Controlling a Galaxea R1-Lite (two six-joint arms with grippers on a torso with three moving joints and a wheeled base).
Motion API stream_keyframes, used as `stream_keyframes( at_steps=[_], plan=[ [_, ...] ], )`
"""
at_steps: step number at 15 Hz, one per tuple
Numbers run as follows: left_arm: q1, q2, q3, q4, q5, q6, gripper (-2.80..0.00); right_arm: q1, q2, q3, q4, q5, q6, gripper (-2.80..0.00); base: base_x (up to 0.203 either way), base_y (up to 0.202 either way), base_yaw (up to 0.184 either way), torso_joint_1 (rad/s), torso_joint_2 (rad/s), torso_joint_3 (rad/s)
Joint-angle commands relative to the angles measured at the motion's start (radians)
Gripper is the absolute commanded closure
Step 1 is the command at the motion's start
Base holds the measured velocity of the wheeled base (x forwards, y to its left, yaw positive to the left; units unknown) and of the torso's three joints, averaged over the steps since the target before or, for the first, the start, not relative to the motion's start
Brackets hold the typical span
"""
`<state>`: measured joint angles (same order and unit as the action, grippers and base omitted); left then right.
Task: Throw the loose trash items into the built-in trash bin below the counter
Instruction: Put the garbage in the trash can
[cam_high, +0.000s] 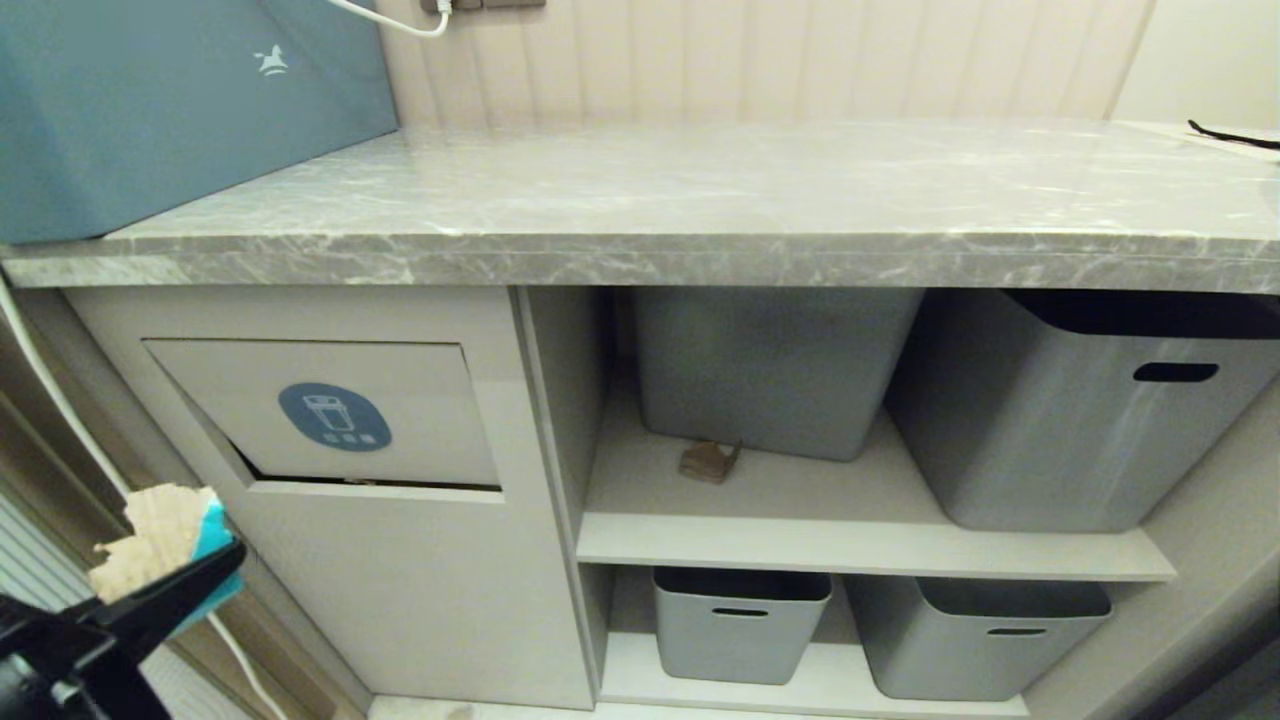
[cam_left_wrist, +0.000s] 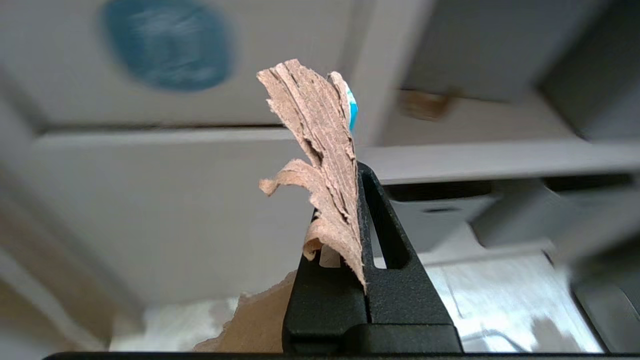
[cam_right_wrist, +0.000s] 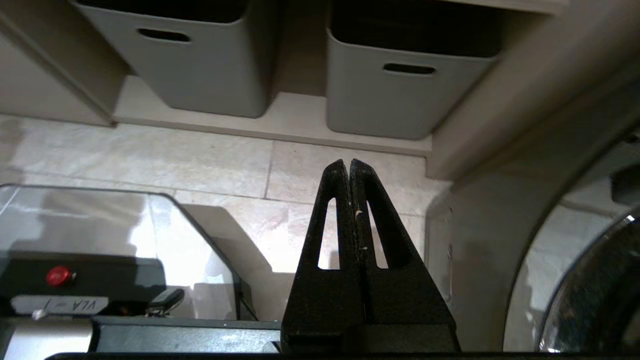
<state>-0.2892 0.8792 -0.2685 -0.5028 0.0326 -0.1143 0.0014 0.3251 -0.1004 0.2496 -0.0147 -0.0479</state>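
Note:
My left gripper (cam_high: 215, 565) sits low at the left, shut on a torn brown cardboard scrap (cam_high: 160, 540) with a teal-blue patch; the scrap (cam_left_wrist: 320, 150) sticks up past the gripper (cam_left_wrist: 352, 172) in the left wrist view. It is below and left of the trash bin flap (cam_high: 400, 400), which bears a blue oval sticker (cam_high: 334, 416) and stands slightly ajar. A second brown scrap (cam_high: 709, 460) lies on the upper shelf, seen blurred as a scrap (cam_left_wrist: 422, 104). The marble counter (cam_high: 700, 190) runs above. My right gripper (cam_right_wrist: 348, 165) is shut and empty, low above the floor.
Grey tubs stand on the shelves: two large ones (cam_high: 770, 370) (cam_high: 1080, 410) above, two small ones (cam_high: 740, 620) (cam_high: 975, 635) below. A teal box (cam_high: 150, 110) sits on the counter's left end. A white cable (cam_high: 40, 390) hangs at the left. Tiled floor (cam_right_wrist: 200, 160) lies beneath.

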Motion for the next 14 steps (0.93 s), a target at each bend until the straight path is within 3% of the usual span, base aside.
stream_keyframes(
  at_steps=[1,6,10,14],
  plan=[
    [0.099,0.058,0.016,-0.009,-0.002,-0.044,0.0,-0.022,-0.022,-0.001,0.001,-0.001,-0.002,0.0,0.0,0.0,0.0,0.0,0.0,0.0],
    [0.229,0.139,0.008,-0.025,-0.002,-0.051,0.0,-0.004,-0.324,0.002,0.0,0.028,-0.003,0.0,0.0,0.0,0.0,0.0,0.0,0.0],
    [0.315,0.259,-0.006,-0.101,-0.001,0.002,0.0,0.0,-0.325,0.002,-0.003,0.027,0.015,0.0,0.0,0.0,0.0,0.0,0.0,0.0],
    [0.344,0.436,0.012,-0.311,-0.042,0.029,0.0,0.0,-0.325,0.002,-0.003,0.027,0.023,0.0,0.0,0.0,0.0,0.0,0.0,0.0]
  ],
)
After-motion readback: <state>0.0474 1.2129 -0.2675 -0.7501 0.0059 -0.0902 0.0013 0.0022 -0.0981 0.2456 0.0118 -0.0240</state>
